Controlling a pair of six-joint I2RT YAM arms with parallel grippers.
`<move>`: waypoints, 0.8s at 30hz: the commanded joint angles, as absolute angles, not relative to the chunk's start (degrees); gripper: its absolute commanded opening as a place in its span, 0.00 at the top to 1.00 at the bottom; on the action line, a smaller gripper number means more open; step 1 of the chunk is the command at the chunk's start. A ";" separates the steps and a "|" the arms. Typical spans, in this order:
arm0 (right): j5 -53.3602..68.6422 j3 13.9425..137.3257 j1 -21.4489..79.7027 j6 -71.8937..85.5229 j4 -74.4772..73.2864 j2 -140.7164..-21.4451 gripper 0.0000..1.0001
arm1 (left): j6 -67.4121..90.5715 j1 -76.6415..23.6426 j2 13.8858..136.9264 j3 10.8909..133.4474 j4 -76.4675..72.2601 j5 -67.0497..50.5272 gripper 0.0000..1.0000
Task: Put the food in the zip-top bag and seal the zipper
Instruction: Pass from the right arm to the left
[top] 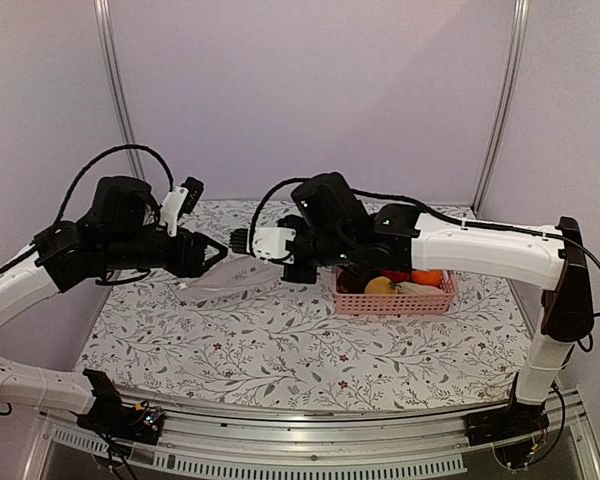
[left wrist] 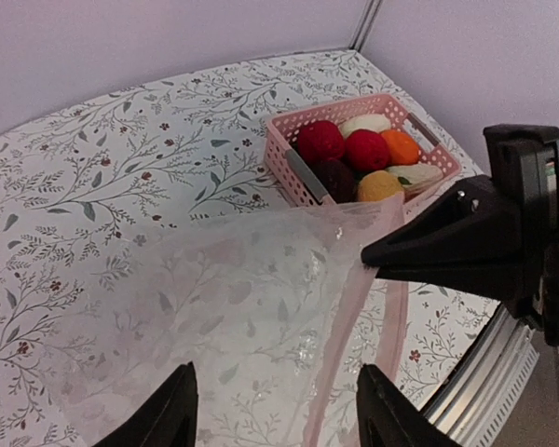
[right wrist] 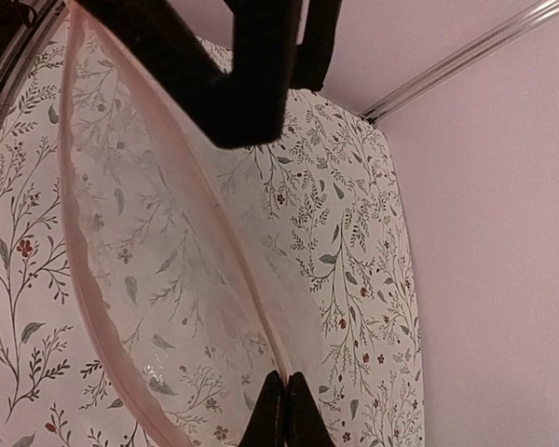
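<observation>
From above, the right arm (top: 460, 245) hides the far left corner of the basket (top: 425, 303) and some food (top: 382, 286). Both wrist views cut the bag (left wrist: 233, 317) off at the bottom edge.

Clear, crinkly plastic zip-top bag (left wrist: 233, 317); pink perforated plastic basket (left wrist: 284, 168).

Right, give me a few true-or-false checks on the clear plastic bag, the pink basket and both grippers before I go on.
1. The toy fruits and vegetables all lie in the pink perforated plastic basket. True.
2. The right gripper is open. False: it is shut on the whitish-pink zipper strip.
3. The clear crinkly plastic bag holds a red ball. False: nothing is in it.
4. The left gripper is open. True.
</observation>
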State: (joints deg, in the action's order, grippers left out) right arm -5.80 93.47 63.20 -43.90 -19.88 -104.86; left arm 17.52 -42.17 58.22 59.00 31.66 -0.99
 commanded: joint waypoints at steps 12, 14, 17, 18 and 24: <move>-6.64 96.51 62.93 -43.38 -21.16 -102.87 1.00 | 11.11 -47.63 67.93 66.38 37.32 5.53 0.51; -5.99 96.50 62.93 -43.10 -21.33 -102.49 1.00 | 10.33 -47.67 68.27 66.00 36.35 6.98 0.56; -5.14 96.50 62.93 -42.40 -21.73 -101.93 1.00 | 8.53 -47.68 68.29 65.26 34.07 8.05 0.60; -4.98 96.55 62.93 -42.16 -21.71 -101.79 1.00 | 7.91 -47.64 68.37 65.08 33.65 8.15 0.61; -4.11 96.81 62.93 -41.42 -22.37 -101.51 0.99 | 5.40 -47.65 69.31 65.72 32.41 8.32 0.87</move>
